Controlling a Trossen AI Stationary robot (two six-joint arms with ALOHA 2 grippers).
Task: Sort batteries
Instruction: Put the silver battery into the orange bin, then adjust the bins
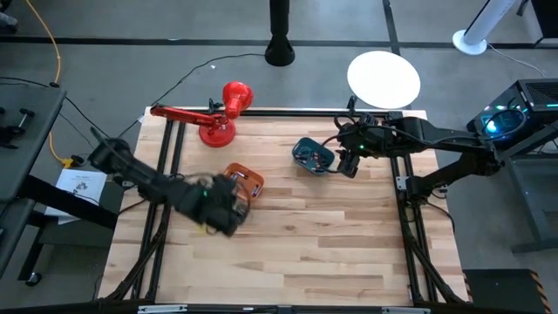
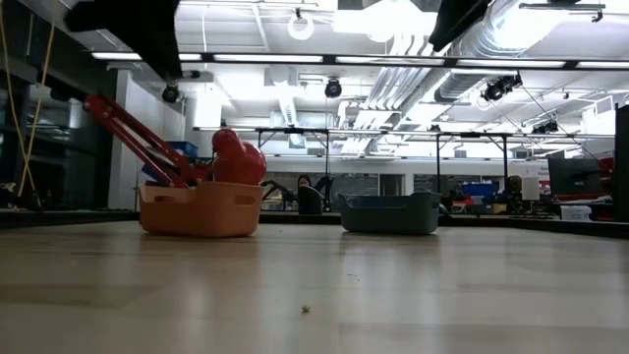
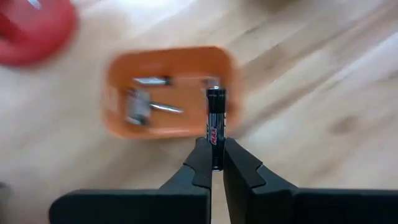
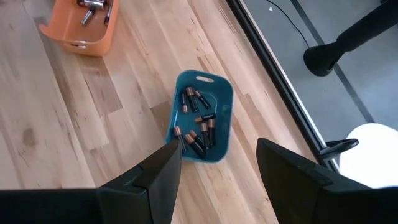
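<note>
Holding one dark battery over the orange bin

Left gripper (image 3: 212, 163): clamped on a single dark battery (image 3: 215, 124), held end-on between the fingers so it sticks out forward, its far end over the right part of the orange bin's inside. Judged to be mid-transfer, carried this way so it can be let go into a bin.

Orange bin, contents: a few silvery-grey batteries (image 3: 149, 106), lying loose on the floor. The dark battery does not match them, so this bin may not be its destination; cannot tell.

Teal bin (image 4: 217, 93): well apart from the orange one, toward the right arm's side. Contents: a cluster of dark, copper-tipped batteries (image 4: 196, 127), lying at mixed angles.

Right gripper (image 4: 217, 165): jaws spread wide, nothing between them, hanging above the teal bin. Judged to be waiting.

Red desk lamp (image 1: 218, 118): at the table's far edge, beyond the orange bin.

Table (image 1: 331, 244): pale wooden planks.
</note>
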